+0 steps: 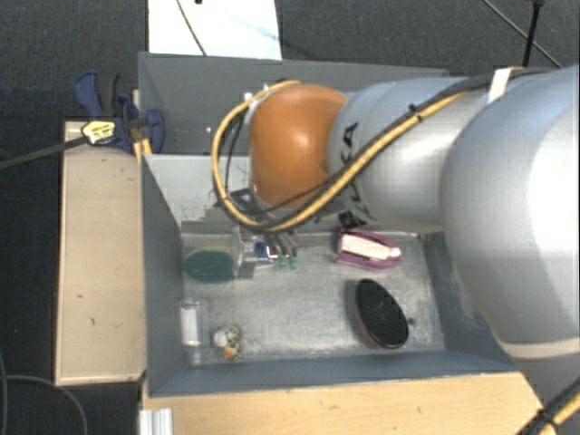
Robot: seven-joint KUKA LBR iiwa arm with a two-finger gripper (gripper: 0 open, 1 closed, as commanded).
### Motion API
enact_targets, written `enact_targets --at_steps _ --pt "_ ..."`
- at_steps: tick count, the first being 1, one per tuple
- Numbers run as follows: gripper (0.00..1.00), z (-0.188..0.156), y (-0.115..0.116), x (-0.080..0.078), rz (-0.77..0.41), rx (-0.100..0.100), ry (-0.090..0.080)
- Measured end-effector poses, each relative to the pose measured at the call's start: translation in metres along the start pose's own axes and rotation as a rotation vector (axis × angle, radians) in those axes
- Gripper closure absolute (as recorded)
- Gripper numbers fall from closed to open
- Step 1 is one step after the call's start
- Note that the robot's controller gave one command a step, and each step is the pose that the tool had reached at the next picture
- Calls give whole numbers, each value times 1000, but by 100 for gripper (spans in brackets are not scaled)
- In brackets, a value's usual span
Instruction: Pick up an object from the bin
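My gripper (pixel 266 250) hangs low over the back of the bin floor, left of centre, mostly hidden under the arm's orange cover. A flat dark green round disc (pixel 210 265) lies just to its left, close beside it. A pink and white object (pixel 367 249) lies to its right against the back wall. Whether anything is in the gripper cannot be made out.
A black oval brush (pixel 379 314) lies at the front right of the floor. A small clear bottle (pixel 190 323) and a small crumpled whitish thing (pixel 227 338) sit in the front left corner. The big arm covers the bin's right side and back.
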State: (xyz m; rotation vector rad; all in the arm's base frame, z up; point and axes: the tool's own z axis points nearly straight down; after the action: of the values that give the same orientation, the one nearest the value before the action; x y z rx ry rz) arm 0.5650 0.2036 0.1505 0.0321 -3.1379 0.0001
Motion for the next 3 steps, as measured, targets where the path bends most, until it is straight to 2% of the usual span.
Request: enact_targets --at_steps 1,2,3 --pt "100 -148 8 -6 -1 -5 -16" --pt "100 -53 -47 39 -227 1 -1" --pt "100 15 -23 28 -51 0 -2"
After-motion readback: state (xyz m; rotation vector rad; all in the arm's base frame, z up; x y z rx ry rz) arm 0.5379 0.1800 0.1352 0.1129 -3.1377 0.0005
